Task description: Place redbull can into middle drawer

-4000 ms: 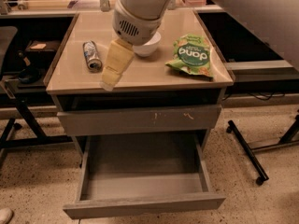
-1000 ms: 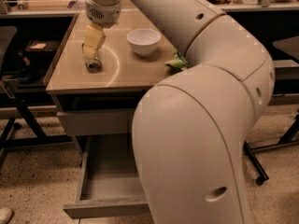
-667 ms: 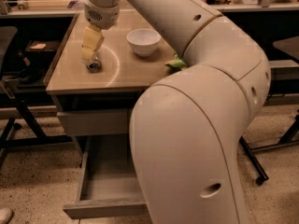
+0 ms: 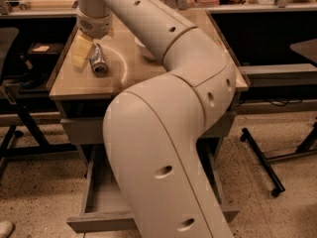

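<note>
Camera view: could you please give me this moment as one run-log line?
tool: over cabinet top, beside redbull can | redbull can: lying on cabinet top | middle drawer: open, partly hidden by arm

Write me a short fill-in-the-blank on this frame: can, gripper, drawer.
1. The redbull can lies on its ___ on the tabletop.
2. The gripper is a little above the tabletop, right beside the ___.
3. Below, the middle drawer stands ___, with no can in the part of its floor that shows.

Missing words: side; redbull can; open.
</note>
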Controlling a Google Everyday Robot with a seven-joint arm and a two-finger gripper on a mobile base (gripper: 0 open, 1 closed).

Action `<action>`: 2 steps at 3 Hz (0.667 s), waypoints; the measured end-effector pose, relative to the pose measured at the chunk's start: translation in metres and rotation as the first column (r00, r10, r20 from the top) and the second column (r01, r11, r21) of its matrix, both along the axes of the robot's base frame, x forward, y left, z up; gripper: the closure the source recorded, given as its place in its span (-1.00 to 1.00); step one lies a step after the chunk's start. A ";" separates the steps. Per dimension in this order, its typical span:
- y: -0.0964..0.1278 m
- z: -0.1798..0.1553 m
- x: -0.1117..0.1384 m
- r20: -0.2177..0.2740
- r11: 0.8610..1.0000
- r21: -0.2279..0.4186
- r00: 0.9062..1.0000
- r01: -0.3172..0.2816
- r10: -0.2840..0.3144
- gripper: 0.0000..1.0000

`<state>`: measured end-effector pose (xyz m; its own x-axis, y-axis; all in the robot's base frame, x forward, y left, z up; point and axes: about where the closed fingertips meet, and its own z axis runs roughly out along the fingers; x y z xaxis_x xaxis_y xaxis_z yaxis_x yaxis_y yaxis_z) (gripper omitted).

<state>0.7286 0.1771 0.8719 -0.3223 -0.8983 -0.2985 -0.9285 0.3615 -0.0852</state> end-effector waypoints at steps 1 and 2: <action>0.014 -0.017 0.008 -0.048 1.000 0.017 0.999 0.027 -0.026 -1.00; 0.010 -0.035 0.019 -0.084 0.996 0.021 0.992 0.092 -0.090 -1.00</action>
<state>0.7471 0.1876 0.8373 -0.4270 -0.8569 -0.2888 -0.8951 0.4459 0.0004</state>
